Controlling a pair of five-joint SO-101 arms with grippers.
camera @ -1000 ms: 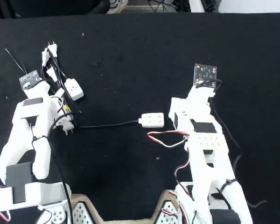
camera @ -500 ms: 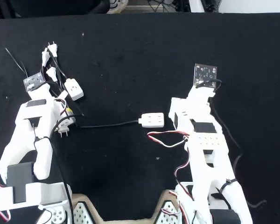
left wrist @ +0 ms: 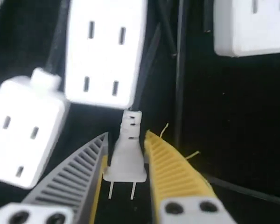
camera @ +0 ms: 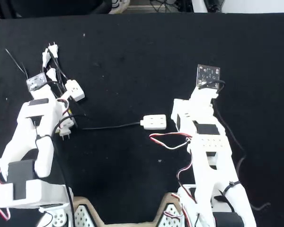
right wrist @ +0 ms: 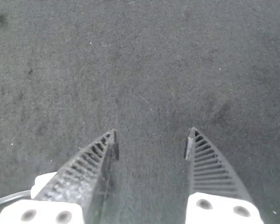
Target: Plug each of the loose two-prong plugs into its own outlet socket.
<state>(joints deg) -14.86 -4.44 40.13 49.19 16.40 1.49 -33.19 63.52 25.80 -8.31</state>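
L gripper is clamping a white two-prong plug by its flat sides, w/ the grey finger on one side & the yellow finger on the other. The plug's long axis is running along the fingers: the prongs are pointing back twd the wrist and the cord end is pointing out past the fingertips. Just beyond that cord end a white 4-slot outlet block is lying face up, so the prongs are facing away from its slots. A 2nd block is lying beside the grey finger. A 3rd block is sitting farther over, past some black cords.

In the high view the held plug is sitting at the table's L side, next to the L arm. Its prongs are pointing twd the near edge, long axis approx near-to-far. Loose plugs are lying in a cluster farther back, tangled w/ cords. An outlet strip is lying mid-table, long axis L-to-R, w/ its cord trailing twd the L arm.

R gripper is hanging over the bare black cloth, jaws spread w/ nothing btwn them.
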